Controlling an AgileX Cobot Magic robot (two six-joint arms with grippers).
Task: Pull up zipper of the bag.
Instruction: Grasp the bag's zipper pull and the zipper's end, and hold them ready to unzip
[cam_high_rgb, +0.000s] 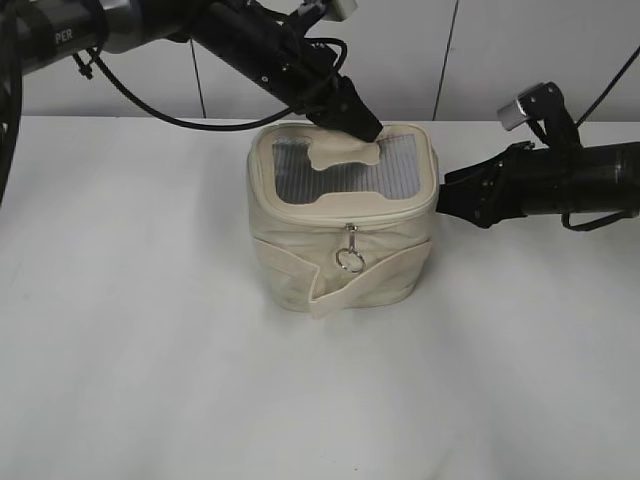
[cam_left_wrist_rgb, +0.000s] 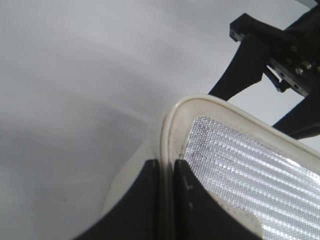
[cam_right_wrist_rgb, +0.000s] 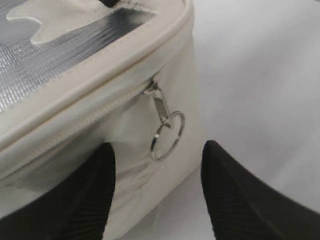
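The left pincer (cam_left_wrist_rgb: 167, 185) grips the bag's (cam_high_rgb: 300, 255) top rim; the open right pincer (cam_right_wrist_rgb: 157, 195) straddles a ringed zipper pull (cam_right_wrist_rgb: 167, 131).

One bag (cam_high_rgb: 340, 235) on the table (cam_high_rgb: 150, 330). Two ring pulls sighted, one per view: front face (cam_high_rgb: 350, 258), side (cam_right_wrist_rgb: 167, 132). Two hands: left (cam_high_rgb: 365, 128), right (cam_high_rgb: 450, 195).

The bag (cam_high_rgb: 340, 225) sits on the table (cam_high_rgb: 130, 350), between the two grippers. The left gripper (cam_left_wrist_rgb: 167, 172) straddles the top panel's rim at the bag's back edge. The right gripper (cam_right_wrist_rgb: 157, 192) lies just beside the bag's right side, with a ring pull (cam_right_wrist_rgb: 167, 134) hanging ahead between its fingers (cam_right_wrist_rgb: 235, 195).
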